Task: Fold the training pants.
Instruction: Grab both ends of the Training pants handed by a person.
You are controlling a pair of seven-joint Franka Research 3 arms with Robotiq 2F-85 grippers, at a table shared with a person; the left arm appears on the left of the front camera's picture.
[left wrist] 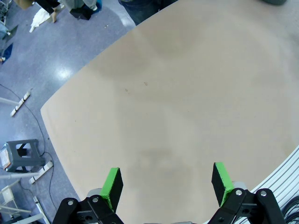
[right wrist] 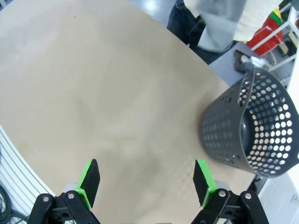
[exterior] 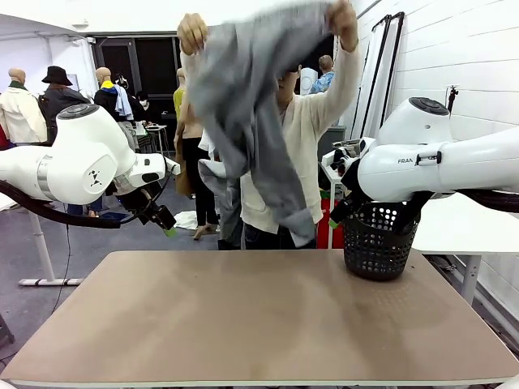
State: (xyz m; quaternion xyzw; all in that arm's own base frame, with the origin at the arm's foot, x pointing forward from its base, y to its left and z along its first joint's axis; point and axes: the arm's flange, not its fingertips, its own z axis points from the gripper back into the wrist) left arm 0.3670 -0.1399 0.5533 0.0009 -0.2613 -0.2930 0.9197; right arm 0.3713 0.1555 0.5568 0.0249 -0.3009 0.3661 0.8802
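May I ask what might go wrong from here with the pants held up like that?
The training pants hang bunched from the person's hands; laid down so, they may land crumpled. A trailing leg could catch the black basket at the corner of the table. The open right gripper beside that basket might bump it.

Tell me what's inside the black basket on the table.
Inside the black basket, the right wrist view shows perforated inner wall and nothing against it. The bottom is hidden by the near wall.
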